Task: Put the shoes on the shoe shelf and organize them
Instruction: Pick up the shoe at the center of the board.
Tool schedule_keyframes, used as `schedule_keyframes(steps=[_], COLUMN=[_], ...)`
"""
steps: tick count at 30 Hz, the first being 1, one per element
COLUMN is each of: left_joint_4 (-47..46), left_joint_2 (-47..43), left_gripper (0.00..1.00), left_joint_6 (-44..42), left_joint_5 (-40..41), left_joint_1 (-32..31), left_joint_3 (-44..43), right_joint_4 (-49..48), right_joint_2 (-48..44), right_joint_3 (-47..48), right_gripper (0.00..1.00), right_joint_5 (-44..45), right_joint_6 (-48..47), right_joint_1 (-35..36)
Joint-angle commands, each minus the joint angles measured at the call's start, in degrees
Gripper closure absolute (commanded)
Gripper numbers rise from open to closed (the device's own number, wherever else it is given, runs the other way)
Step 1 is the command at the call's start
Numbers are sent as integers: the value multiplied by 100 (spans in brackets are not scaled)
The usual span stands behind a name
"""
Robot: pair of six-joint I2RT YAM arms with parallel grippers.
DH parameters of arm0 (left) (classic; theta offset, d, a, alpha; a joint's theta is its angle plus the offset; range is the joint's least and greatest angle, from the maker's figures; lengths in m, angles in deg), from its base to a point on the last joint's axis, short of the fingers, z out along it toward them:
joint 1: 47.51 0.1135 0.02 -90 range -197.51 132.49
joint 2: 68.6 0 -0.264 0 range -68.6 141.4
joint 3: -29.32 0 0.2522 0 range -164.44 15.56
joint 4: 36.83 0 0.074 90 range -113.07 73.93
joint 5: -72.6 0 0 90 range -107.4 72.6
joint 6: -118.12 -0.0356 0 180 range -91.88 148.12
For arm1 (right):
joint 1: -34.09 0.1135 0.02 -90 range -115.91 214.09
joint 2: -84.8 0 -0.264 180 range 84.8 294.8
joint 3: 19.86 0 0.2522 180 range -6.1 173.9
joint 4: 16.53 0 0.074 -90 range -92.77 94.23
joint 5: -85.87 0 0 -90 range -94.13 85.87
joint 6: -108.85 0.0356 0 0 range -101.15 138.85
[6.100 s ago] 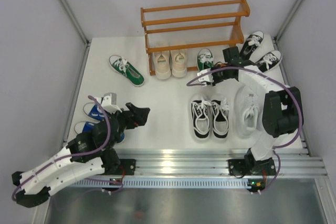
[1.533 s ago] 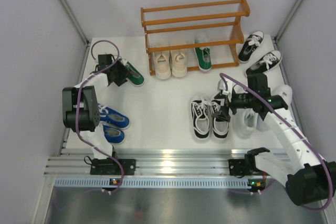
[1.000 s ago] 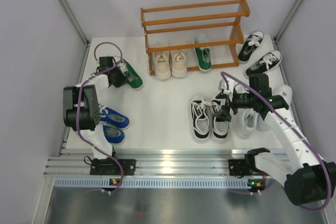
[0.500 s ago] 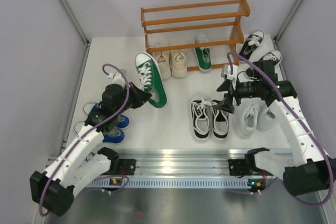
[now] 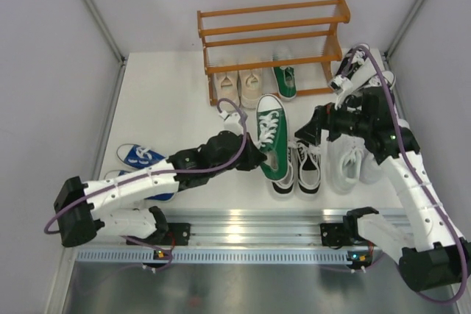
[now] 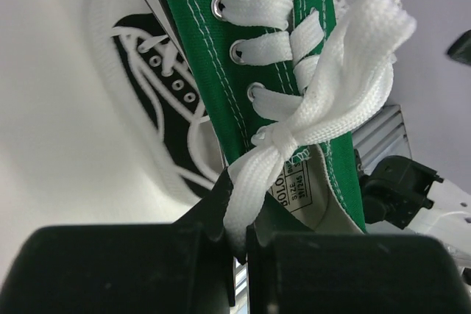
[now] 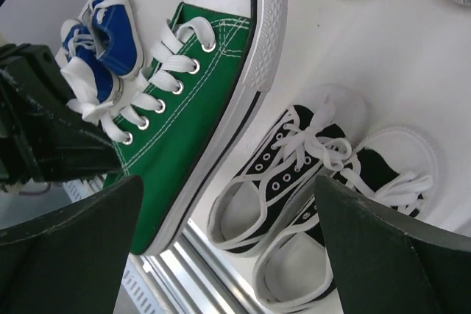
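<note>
My left gripper is shut on the white lace of a green shoe, which hangs toe-up above the near black pair. In the left wrist view the green shoe fills the frame over a black shoe. My right gripper stands wide open just right of the green shoe, above the black pair, holding nothing. The shoe shelf carries a beige pair and another green shoe on its bottom tier.
A white pair sits right of the black pair. A blue pair lies at the near left beside my left arm. Another black pair lies right of the shelf, partly hidden by my right arm.
My left gripper has carried the green shoe from the left-middle of the table rightward over the black pair. My right gripper has lifted and its jaws have spread wider.
</note>
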Motion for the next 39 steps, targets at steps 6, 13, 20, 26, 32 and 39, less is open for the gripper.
schedule_keyframes(steps=[6,13,20,26,32,39], left_joint_4=[-1909,-2076,-2199,-2515,-2578,-2190], left_joint_2=[784,1084,1031,1032,16,-1534], left_gripper=[100,100,100,98,23,6], left_joint_6=[37,37,19,-165,-638,-1738], left_joint_5=[101,-154,-215,-583,-699,-1610], left_joint_1=[-323,-385,-420,-420,-341,273], left_joint_3=[-927,-1226,-1156,-789,187,1330], right_joint_4=[-1194,-1572,-2213,-3083,-3277,-3269], right_joint_2=[-543,-33,64,64,-111,-77], right_joint_3=[-732,-811,-1066,-1260,-1461,-1514], right_gripper=[0,7,46,93,100,100], right_joint_5=[521,-156,-936,-2237,-3425,-3997], right_joint_6=[1692,2193,2439,2599,1737,1210], right_joint_1=[-83,-338,-444,-777,-1515,-1604])
